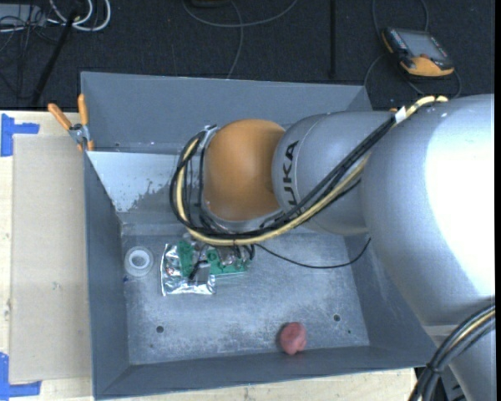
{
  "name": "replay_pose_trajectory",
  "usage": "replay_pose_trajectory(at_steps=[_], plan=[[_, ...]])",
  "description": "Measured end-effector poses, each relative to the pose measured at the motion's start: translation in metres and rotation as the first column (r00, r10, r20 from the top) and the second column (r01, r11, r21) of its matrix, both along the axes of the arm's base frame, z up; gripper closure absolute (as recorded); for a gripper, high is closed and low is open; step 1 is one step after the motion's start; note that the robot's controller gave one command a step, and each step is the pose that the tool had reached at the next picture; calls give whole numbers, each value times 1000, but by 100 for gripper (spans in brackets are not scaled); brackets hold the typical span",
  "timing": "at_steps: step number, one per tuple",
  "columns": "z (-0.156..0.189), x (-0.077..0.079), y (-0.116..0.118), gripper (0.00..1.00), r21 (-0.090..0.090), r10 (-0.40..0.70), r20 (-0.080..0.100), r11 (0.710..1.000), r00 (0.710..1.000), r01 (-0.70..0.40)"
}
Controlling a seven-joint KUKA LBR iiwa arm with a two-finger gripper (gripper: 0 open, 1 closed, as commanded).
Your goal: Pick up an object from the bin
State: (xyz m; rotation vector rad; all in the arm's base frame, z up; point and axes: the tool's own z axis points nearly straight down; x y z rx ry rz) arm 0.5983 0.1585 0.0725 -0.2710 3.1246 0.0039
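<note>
My gripper is low in the left middle of the bin, right over a crumpled silver foil packet with green print. Only a small dark part of the gripper shows, touching or just above the packet's right end. A small clear ring-shaped roll lies just left of the packet. A pinkish-red ball sits apart, near the bin's front wall.
The arm and its orange wrist cover reach in from the right and hide the middle and back of the bin floor. Bare grey floor shows in front of the packet and to the right of the ball.
</note>
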Motion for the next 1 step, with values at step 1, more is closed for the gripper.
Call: replay_pose_trajectory(at_steps=[1], plan=[[165, 23, -32, 100, -1, 30, 7, 1000, 1000, -30]])
